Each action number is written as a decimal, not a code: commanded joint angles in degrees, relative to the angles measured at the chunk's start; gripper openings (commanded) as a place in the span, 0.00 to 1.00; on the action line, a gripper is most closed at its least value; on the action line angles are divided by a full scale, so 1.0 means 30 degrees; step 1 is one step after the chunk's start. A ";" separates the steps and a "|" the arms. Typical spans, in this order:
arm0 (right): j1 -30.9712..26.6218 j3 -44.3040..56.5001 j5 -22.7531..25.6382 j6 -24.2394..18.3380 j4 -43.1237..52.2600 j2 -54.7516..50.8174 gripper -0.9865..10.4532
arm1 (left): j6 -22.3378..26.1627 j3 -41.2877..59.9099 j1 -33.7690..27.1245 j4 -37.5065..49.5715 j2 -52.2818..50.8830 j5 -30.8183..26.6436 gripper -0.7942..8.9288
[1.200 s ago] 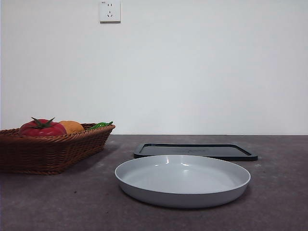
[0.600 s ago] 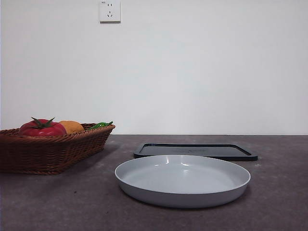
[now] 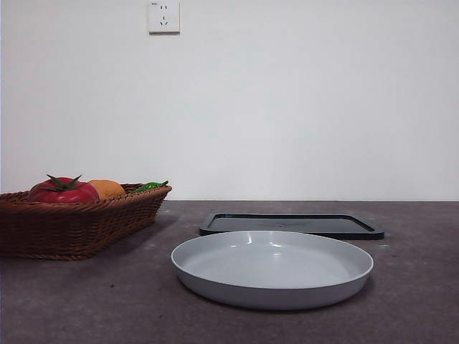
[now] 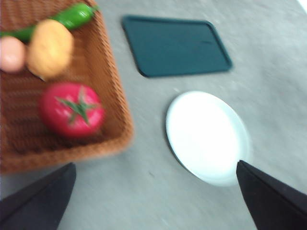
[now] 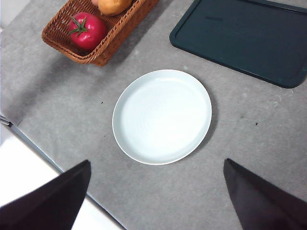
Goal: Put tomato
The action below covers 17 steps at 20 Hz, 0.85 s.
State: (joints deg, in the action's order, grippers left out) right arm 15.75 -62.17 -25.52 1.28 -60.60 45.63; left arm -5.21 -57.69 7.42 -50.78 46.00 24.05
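The red tomato (image 3: 62, 191) (image 4: 72, 109) (image 5: 87, 29) with its dark green stem lies in the wicker basket (image 3: 86, 222) (image 4: 115, 91) (image 5: 103, 50) at the left of the table. My left gripper (image 4: 153, 201) hangs high above the table between basket and plate, open and holding nothing; its view is blurred. High over the plate's near side, my right gripper (image 5: 156, 196) is open and holds nothing as well. Neither arm shows in the front view.
A pale grey plate (image 3: 272, 269) (image 4: 207, 136) (image 5: 162, 116) sits at the table's middle front. Behind it lies a dark tray (image 3: 290, 224) (image 4: 175, 45) (image 5: 242, 40). The basket also holds an orange fruit (image 3: 107, 188) (image 4: 50, 48), a green pepper (image 3: 149, 186) (image 4: 72, 15) and a pinkish fruit (image 4: 10, 53).
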 commanded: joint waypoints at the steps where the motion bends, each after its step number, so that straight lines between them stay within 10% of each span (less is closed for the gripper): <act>1: 0.0102 -0.0372 0.0000 -0.0146 0.0197 0.0124 0.47 | 0.0226 -0.0386 0.0058 0.0947 0.0743 -0.0459 0.66; 17: 0.0102 -0.0372 0.0007 -0.0146 0.0189 0.0131 0.47 | 0.1421 -0.0386 0.0714 0.5865 0.7555 -0.3184 0.66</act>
State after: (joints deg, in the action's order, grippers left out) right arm 15.75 -62.17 -25.50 1.28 -60.60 45.63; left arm -2.37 -57.69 9.28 -34.15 67.26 14.76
